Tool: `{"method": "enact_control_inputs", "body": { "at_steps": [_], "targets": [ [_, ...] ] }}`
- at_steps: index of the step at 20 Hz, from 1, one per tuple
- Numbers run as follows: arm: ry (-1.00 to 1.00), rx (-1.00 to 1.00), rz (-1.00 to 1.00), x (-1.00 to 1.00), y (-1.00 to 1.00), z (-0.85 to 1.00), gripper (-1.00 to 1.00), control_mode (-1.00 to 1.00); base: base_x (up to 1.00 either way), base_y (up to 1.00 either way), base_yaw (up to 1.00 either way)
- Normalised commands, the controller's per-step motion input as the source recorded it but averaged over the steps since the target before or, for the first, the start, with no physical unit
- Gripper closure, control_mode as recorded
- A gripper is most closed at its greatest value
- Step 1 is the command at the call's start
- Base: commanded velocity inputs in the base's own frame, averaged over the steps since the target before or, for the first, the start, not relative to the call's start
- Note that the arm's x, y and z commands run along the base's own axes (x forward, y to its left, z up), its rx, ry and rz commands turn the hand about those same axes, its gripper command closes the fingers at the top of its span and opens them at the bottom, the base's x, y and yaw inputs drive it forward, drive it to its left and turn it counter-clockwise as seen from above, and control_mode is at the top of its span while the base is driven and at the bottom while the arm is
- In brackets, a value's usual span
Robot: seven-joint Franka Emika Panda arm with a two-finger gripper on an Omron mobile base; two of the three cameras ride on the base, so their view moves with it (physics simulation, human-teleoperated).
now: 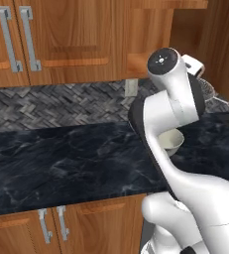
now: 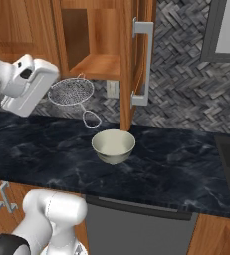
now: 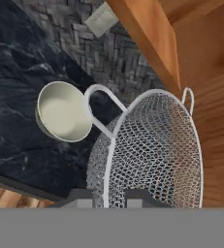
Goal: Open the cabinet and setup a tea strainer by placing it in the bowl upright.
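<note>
Tea strainer in pincer, above bowl.

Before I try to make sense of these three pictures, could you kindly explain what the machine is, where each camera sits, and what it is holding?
The machine is a white robot arm on a driving base, in a rendered kitchen. Two pictures come from cameras on that base, behind the arm to its left and right, looking forward over it. The third comes from a camera on the hand, looking along the gripper.

The gripper is closed on the tea strainer, a silver wire-mesh basket whose thin handle ends in a loop hanging toward the counter. It is held in the air, below the open cabinet, whose door with its long silver handle stands swung out.

On the dark marbled counter stands the bowl, cream-white and empty. The strainer is above and to one side of it, not yet inside.
</note>
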Motion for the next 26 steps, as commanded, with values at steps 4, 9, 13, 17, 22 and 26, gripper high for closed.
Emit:
{"method": "enact_control_inputs", "body": {
  "at_steps": [4,9,13,17,22,26],
  "targets": [
    [0.06,0.00,-0.17,-0.13,0.00,-0.40,1.00,-1.00,0.00,0.00,0.00],
    [0.03,0.00,-0.16,-0.02,0.00,-0.34,1.00,-1.00,0.00,0.00,0.00],
    [0.00,0.00,-0.08,0.13,-0.08,-0.27,1.00,-1.00,0.00,0.00,0.00],
    [0.01,0.16,0.00,0.27,-0.04,-0.32,1.00,-1.00,0.00,0.00,0.00],
    [0.06,0.14,-0.01,0.07,-0.03,-0.41,1.00,-1.00,0.00,0.00,0.00],
    [0.03,0.05,-0.08,0.23,-0.20,-0.66,1.00,-1.00,0.00,0.00,0.00]
  ]
}}
